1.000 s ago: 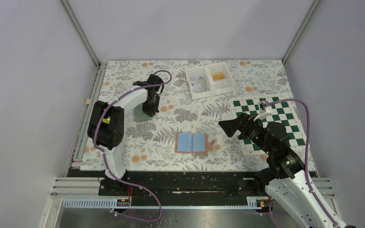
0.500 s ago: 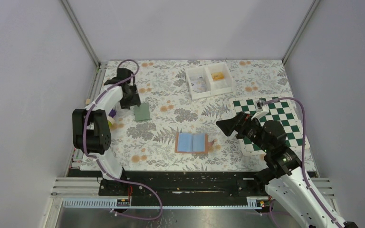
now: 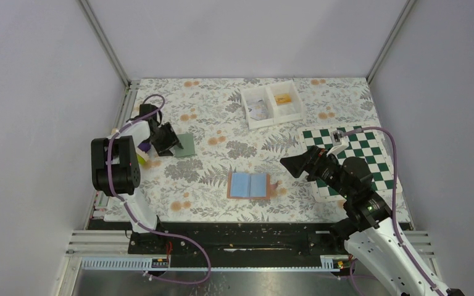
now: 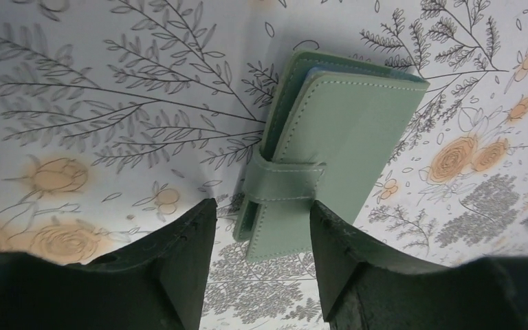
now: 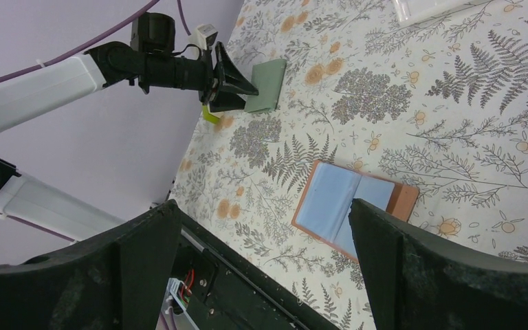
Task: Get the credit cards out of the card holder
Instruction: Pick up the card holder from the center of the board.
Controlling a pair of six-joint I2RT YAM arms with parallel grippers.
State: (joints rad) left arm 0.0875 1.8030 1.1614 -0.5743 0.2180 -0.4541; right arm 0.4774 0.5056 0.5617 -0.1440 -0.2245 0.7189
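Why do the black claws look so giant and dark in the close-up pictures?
Left wrist view: the left claw sits right at the lens, so it looms dark, while the pale green stitched wallet looks sharp. Right wrist view: same for the right claw. Top external view: even light, no glare.

a table cloth [image 3: 222, 120] printed with grey ferns and orange blossoms lies flat under both grippers. beyond the left gripper [image 3: 174, 145] and the right gripper [image 3: 291, 165] stands a plain pale-lilac back wall [image 3: 247, 37]. like panels close the space outward of each: a left wall [image 3: 31, 123] past the left gripper, a right wall [image 3: 447, 92] past the right. slim aluminium posts [image 3: 103, 40] mark the two far corners. behind the grippers, at the near edge, runs a black base strip [image 3: 247, 237] — then silver rails [image 3: 99, 242] and a dull metal sheet [image 3: 253, 285]. the light is soft and even, the shadows faint.
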